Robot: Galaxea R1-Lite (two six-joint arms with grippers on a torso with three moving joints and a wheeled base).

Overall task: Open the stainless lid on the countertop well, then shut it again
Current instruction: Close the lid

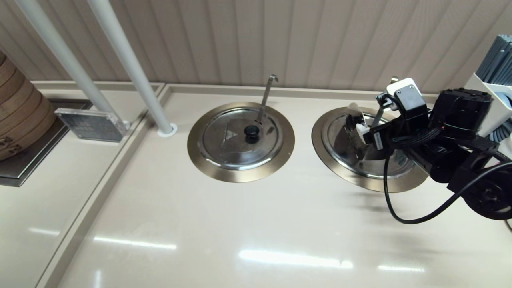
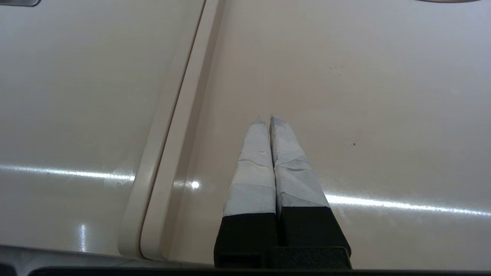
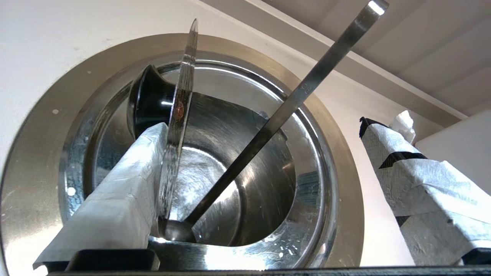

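The countertop well (image 1: pixel 340 170) on the right stands uncovered, its steel bowl (image 3: pixel 245 184) showing inside the bronze ring (image 3: pixel 34 161). The stainless lid (image 3: pixel 179 115) is tipped up nearly on edge at the well's left side, black knob (image 3: pixel 147 97) facing away from the bowl. My right gripper (image 3: pixel 268 130) is open over the well; one taped finger (image 3: pixel 115 199) presses the lid's knob side and the other (image 3: pixel 422 180) stands far off. The flat-tipped ladle handle (image 3: pixel 303 92) leans across the bowl. My left gripper (image 2: pixel 265 119) is shut, empty, above bare counter.
A twin lid (image 1: pixel 224 140) with a hook-tipped ladle handle (image 1: pixel 267 94) covers the middle well. Bamboo steamers (image 1: pixel 18 116) and a clear sign block (image 1: pixel 90 124) stand left, beyond a raised ridge (image 2: pixel 168 153). A white post (image 1: pixel 132 68) rises from the counter. Grey holder (image 1: pixel 496 56) far right.
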